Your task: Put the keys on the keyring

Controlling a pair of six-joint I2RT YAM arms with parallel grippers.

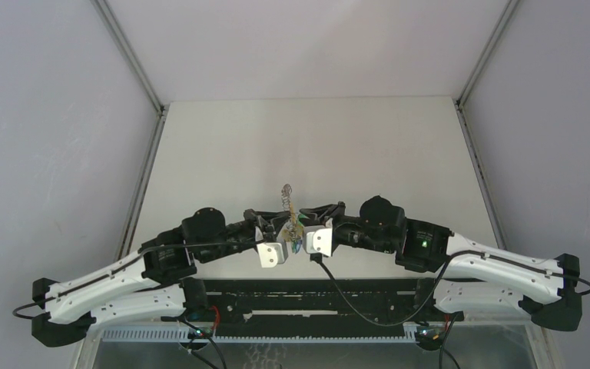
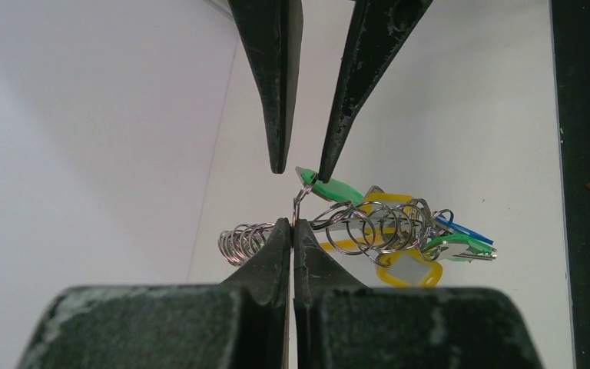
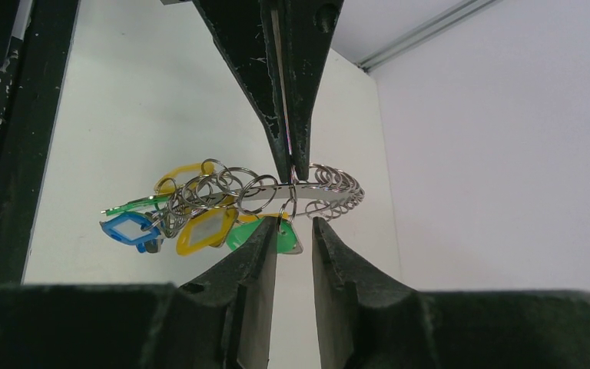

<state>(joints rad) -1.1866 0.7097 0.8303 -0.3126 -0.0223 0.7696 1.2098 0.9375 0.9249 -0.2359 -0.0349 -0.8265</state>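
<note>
The left gripper [image 2: 293,224] is clenched on the keyring [image 3: 336,187], its two dark fingers pressed flat together with a thin silver wire of the ring pinched between their tips. The right gripper [image 3: 293,224] faces it tip to tip with its jaws parted and a clear gap between the fingers. One of its fingertips [image 2: 327,171] touches the pointed end of a green key [image 2: 339,190]; nothing is clamped between the fingers.

The keyring hangs in the air between the two grippers, above the near middle of the pale table [image 1: 315,138]. It is a string of many small silvery wire loops linked like a chain. On one side of the left gripper's pinch the loops bunch into a tight coil. On the other side they spread into a looser tangle of overlapping rings.

In that tangle sit two yellow tags [image 3: 203,231] with rounded plastic frames, one showing a pale window in its middle. A blue key [image 3: 127,228] with an open, hexagon-like plastic head hangs at the far end of the bundle, beside a second green key [image 2: 461,246]. The metal parts of the keys are too small to make out.

From above, both arms reach inward from the near edge of the table, and the bundle shows only as a small glinting cluster where their grippers meet.
</note>
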